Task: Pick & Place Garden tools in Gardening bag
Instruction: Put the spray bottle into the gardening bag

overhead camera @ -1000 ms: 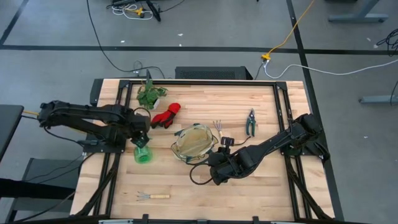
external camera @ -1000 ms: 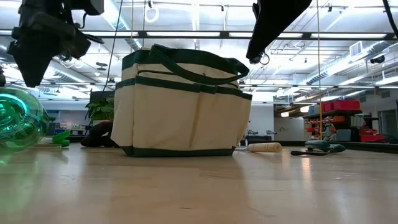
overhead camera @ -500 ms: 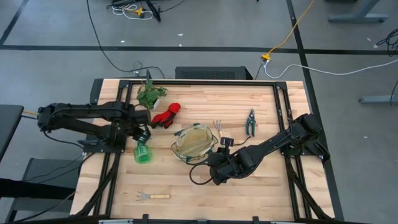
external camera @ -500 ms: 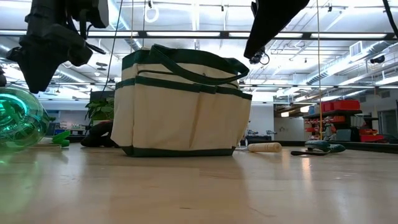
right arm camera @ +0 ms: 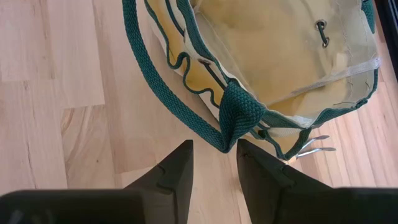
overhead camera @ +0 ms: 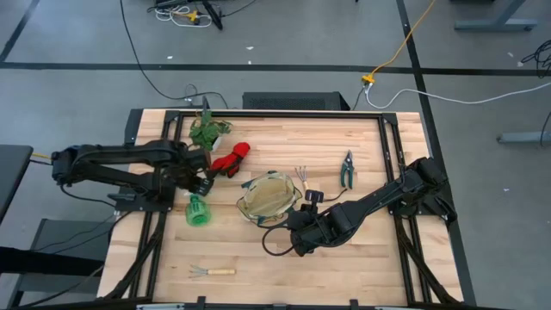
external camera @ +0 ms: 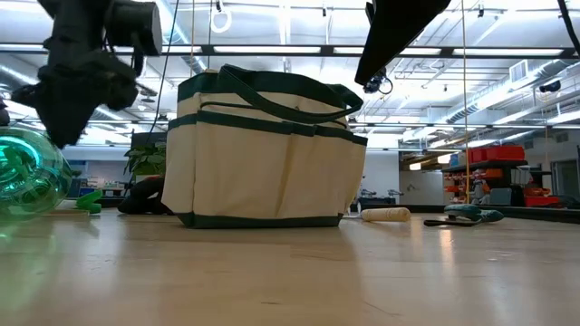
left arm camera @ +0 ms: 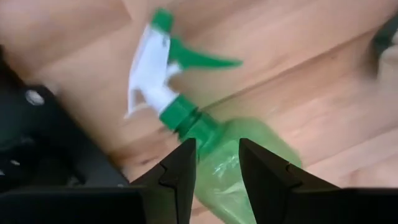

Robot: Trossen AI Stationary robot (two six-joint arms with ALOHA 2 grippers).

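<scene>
- The left end effector (left arm camera: pixel 214 171) hangs over the spray bottle (overhead camera: pixel 198 210), fingers apart and empty.
- That bottle lies on the bench (overhead camera: pixel 362 258); light, slick plastic, I'd say best taken at the neck.
- The right end effector (right arm camera: pixel 214 165), fingers parted, waits by the gardening bag (overhead camera: pixel 269 197).

My left arm reached in from the table's left edge, its gripper (overhead camera: pixel 203 182) hanging above the tabletop, fingers (left arm camera: pixel 180 171) parted with nothing between them. My right arm stretched diagonally from the right side toward the middle, its gripper (overhead camera: pixel 297 226) well above the table, fingers (right arm camera: pixel 177 168) spread and empty.
</scene>
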